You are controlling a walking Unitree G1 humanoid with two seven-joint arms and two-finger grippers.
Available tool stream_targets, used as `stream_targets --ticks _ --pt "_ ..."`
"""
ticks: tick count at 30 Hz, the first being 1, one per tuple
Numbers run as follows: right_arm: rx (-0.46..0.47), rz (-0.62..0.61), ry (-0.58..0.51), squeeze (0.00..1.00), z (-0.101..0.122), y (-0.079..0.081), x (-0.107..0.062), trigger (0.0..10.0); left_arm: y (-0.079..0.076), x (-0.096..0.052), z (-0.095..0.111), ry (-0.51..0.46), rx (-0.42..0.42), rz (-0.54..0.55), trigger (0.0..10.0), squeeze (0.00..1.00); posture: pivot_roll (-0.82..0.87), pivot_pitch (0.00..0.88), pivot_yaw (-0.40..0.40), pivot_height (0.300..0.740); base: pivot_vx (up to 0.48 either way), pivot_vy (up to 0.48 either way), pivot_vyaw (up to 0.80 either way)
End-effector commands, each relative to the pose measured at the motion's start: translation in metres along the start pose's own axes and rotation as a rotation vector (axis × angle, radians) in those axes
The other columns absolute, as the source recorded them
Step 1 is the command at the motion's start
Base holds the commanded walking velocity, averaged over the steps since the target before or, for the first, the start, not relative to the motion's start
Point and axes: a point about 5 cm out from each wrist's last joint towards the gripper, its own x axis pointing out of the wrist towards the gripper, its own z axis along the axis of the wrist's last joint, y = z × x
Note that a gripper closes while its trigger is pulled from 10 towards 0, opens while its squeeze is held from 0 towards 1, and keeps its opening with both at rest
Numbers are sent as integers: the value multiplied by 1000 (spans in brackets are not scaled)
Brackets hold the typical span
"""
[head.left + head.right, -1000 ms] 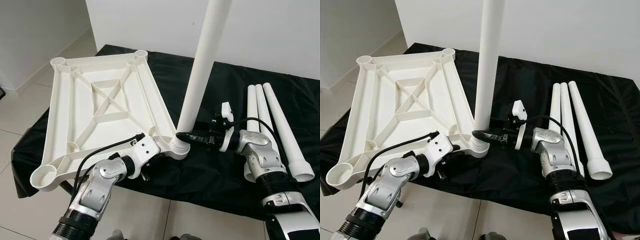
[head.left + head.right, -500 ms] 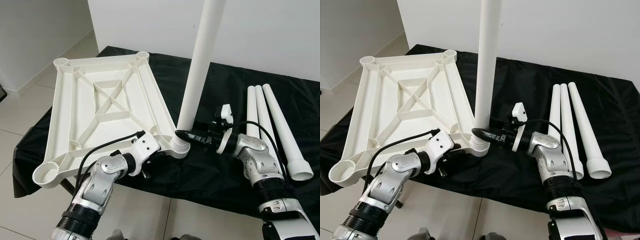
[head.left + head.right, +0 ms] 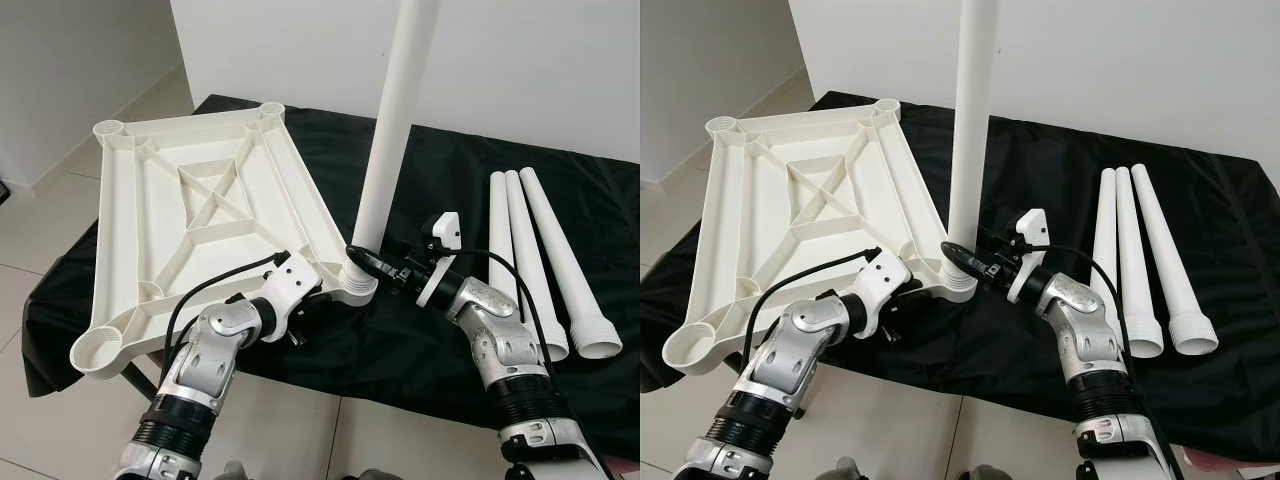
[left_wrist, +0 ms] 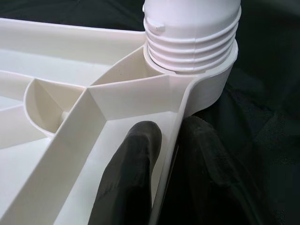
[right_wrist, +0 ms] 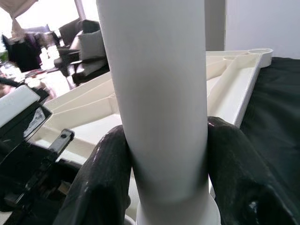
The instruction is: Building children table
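— Where do we have the white ribbed plastic tabletop point(image 3: 200, 220)?

— Upside down on the black cloth-covered table point(image 3: 420, 340), at its left end. Our left gripper point(image 4: 164, 178) pinches its near edge wall, beside the corner socket.

— And the tall white plastic leg tube point(image 3: 395, 130)?

— Upright in that socket; our right gripper point(image 5: 161, 159) clasps it low down. Three spare white leg tubes point(image 3: 540, 260) lie side by side near the table's right edge.

Upturned white tabletop point(image 3: 200, 200); leg point(image 3: 390, 130) upright, seemingly socketed.
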Motion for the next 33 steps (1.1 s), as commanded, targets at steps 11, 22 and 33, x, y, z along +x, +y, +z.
stream_targets --ticks 11,22,33 --pt "-9 -213 -86 0 13 20 19 0 -1 10 -21 91 -91 324 10000 0 -39 9 -23 740 0 0 0" --pt "-7 -413 -89 0 10 35 27 0 -5 17 -15 76 -105 340 10000 0 -36 8 -28 740 0 0 0" --pt "-21 -548 -59 0 4 43 27 0 -10 21 -13 71 -115 338 10000 0 -40 5 -26 740 0 0 0"
